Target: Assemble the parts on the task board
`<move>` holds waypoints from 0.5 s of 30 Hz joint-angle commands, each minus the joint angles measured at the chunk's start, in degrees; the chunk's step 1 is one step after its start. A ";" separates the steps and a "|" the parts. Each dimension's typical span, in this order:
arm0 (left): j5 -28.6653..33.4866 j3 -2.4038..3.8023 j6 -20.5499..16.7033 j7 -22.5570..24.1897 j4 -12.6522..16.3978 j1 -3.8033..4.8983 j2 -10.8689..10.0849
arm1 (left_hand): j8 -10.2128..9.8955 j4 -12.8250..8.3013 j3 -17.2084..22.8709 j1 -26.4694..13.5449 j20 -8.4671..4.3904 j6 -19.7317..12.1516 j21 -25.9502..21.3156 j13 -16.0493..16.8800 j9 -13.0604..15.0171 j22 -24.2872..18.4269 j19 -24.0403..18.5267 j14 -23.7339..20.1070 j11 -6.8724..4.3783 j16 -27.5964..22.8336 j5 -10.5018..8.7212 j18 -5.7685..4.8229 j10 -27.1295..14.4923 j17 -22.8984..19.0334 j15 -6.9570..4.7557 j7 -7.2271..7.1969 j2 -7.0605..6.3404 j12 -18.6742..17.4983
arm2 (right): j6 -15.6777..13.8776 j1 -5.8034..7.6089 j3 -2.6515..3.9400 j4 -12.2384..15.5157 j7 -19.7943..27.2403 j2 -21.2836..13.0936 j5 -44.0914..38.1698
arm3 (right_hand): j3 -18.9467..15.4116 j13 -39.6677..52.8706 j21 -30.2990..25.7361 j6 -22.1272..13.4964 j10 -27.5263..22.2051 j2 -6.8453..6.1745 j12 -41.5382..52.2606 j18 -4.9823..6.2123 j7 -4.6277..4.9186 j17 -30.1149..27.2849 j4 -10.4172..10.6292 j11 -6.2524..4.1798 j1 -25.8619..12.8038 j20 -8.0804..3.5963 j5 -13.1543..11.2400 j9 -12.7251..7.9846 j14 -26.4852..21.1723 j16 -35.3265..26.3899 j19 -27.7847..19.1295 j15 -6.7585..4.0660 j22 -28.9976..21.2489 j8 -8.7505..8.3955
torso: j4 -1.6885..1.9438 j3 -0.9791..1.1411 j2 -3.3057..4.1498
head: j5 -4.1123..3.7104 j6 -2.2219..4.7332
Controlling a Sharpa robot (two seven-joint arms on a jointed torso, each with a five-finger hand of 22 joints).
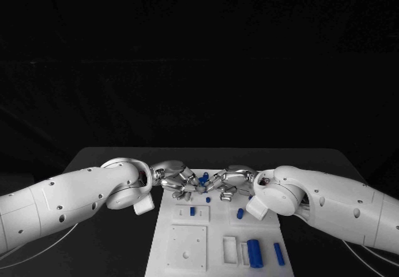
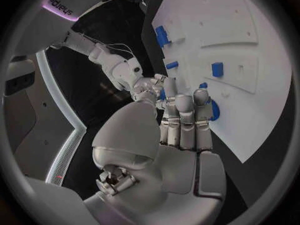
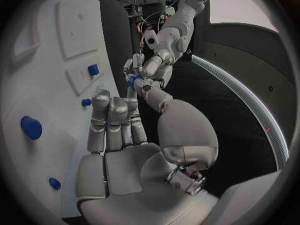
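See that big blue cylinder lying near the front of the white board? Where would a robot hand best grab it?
Probably round its middle, from above. The big cylinder lies flat on the board, long axis running toward the robot, so fingers could close across its round sides. A white block on one side and a thin blue rod on the other sit close, so the long sides look harder to reach cleanly.
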 commanded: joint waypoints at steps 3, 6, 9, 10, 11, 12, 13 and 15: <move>3.72 0.05 1.46 -0.25 0.16 0.07 0.15 | -0.17 -0.04 -0.47 -0.02 -5.57 1.34 0.17 -0.13 0.48 1.07 -0.56 -0.60 -0.03 0.50 10.88 -1.20 -0.53 -0.07 -0.32 0.05 -0.99 0.47 | 1.03 -0.02 0.01 0.09 0.05 0.06 -0.84 | 0.46 0.03 0.40 1.25 0.35 -0.80 -0.02 0.83 1.00 0.10 0.03 0.10 0.00 -0.52 -0.38 0.11 0.10 0.31 0.03 -0.34 1.06 0.17 | -0.01 0.01 -0.01 | 0.01 -0.08; 4.03 0.05 1.66 -0.36 0.15 0.07 0.16 | -0.15 -0.11 -0.42 0.17 -5.60 1.62 0.23 -0.18 0.75 1.10 -0.77 -0.78 -0.06 0.59 14.36 -1.29 -0.70 -0.07 -0.34 0.01 -0.88 0.49 | 0.99 -0.02 0.01 0.08 0.03 0.09 -0.89 | 0.47 0.03 0.40 1.25 0.35 -0.81 -0.02 0.83 1.00 0.10 0.03 0.10 0.00 -0.52 -0.38 0.12 0.10 0.31 0.03 -0.34 1.06 0.17 | -0.01 0.01 0.00 | 0.02 -0.08; 4.42 0.05 1.77 -0.50 0.15 0.07 0.17 | -0.12 -0.07 -0.44 0.05 -5.61 1.88 0.28 -0.23 0.95 1.11 -0.89 -0.90 -0.06 0.64 15.70 -1.37 -0.84 -0.07 -0.34 -0.01 -0.84 0.48 | 0.99 -0.02 0.01 0.06 0.02 0.13 -0.82 | 0.49 0.03 0.40 1.25 0.35 -0.81 -0.02 0.83 1.00 0.10 0.02 0.10 0.00 -0.52 -0.39 0.13 0.10 0.31 0.03 -0.34 1.06 0.17 | 0.00 0.01 -0.01 | 0.03 -0.09; 4.51 0.05 1.82 -0.52 0.15 0.07 0.17 | -0.05 -0.06 -0.43 -0.03 -5.61 2.05 0.30 -0.25 1.03 1.11 -0.93 -0.94 -0.08 0.66 16.00 -1.39 -0.89 -0.07 -0.35 -0.04 -0.79 0.47 | 0.98 -0.02 0.01 0.05 0.02 0.14 -0.88 | 0.50 0.03 0.40 1.26 0.36 -0.81 -0.02 0.83 1.00 0.10 0.02 0.10 0.00 -0.52 -0.40 0.14 0.10 0.31 0.04 -0.34 1.06 0.17 | 0.00 0.01 -0.01 | 0.03 -0.09; 4.51 0.05 1.85 -0.56 0.14 0.07 0.17 | -0.02 -0.04 -0.45 -0.12 -5.61 2.14 0.31 -0.26 1.08 1.11 -0.95 -0.97 -0.08 0.66 16.11 -1.41 -0.91 -0.08 -0.35 -0.05 -0.80 0.47 | 0.99 -0.02 0.01 0.03 0.02 0.16 -0.89 | 0.51 0.03 0.40 1.26 0.36 -0.81 -0.02 0.83 1.00 0.10 0.02 0.10 0.00 -0.52 -0.40 0.14 0.10 0.31 0.04 -0.34 1.06 0.17 | 0.00 0.01 -0.01 | 0.03 -0.09; 4.52 0.05 1.82 -0.60 0.15 0.07 0.17 | -0.02 -0.05 -0.43 -0.17 -5.62 2.20 0.33 -0.26 1.12 1.11 -0.97 -0.99 -0.10 0.68 16.31 -1.42 -0.92 -0.08 -0.36 -0.07 -0.77 0.48 | 0.99 -0.02 0.01 0.02 0.03 0.17 -0.89 | 0.51 0.04 0.41 1.26 0.36 -0.81 -0.02 0.83 1.00 0.10 0.02 0.10 0.00 -0.52 -0.41 0.15 0.11 0.31 0.04 -0.34 1.06 0.17 | 0.00 0.01 -0.01 | 0.03 -0.09; 4.58 0.05 1.92 -0.60 0.13 0.07 0.17 | -0.02 -0.07 -0.39 -0.19 -5.63 2.23 0.33 -0.27 1.15 1.11 -1.00 -1.01 -0.11 0.69 16.52 -1.42 -0.94 -0.08 -0.38 -0.08 -0.70 0.48 | 0.98 -0.02 0.01 0.01 0.03 0.18 -0.89 | 0.52 0.04 0.41 1.26 0.36 -0.81 -0.02 0.83 1.00 0.10 0.02 0.10 0.01 -0.53 -0.41 0.15 0.11 0.31 0.04 -0.34 1.06 0.17 | -0.01 0.01 0.00 | 0.04 -0.11; 4.89 0.05 1.98 -0.64 0.14 0.07 0.17 | -0.03 -0.07 -0.35 -0.21 -5.65 2.26 0.35 -0.28 1.18 1.11 -1.01 -1.03 -0.11 0.70 16.68 -1.43 -0.95 -0.08 -0.38 -0.09 -0.62 0.49 | 0.93 -0.02 0.01 -0.01 0.03 0.21 -0.89 | 0.53 0.04 0.41 1.26 0.36 -0.81 -0.02 0.83 0.99 0.11 0.02 0.10 0.01 -0.53 -0.42 0.16 0.11 0.32 0.04 -0.34 1.06 0.17 | -0.01 0.01 0.00 | 0.04 -0.11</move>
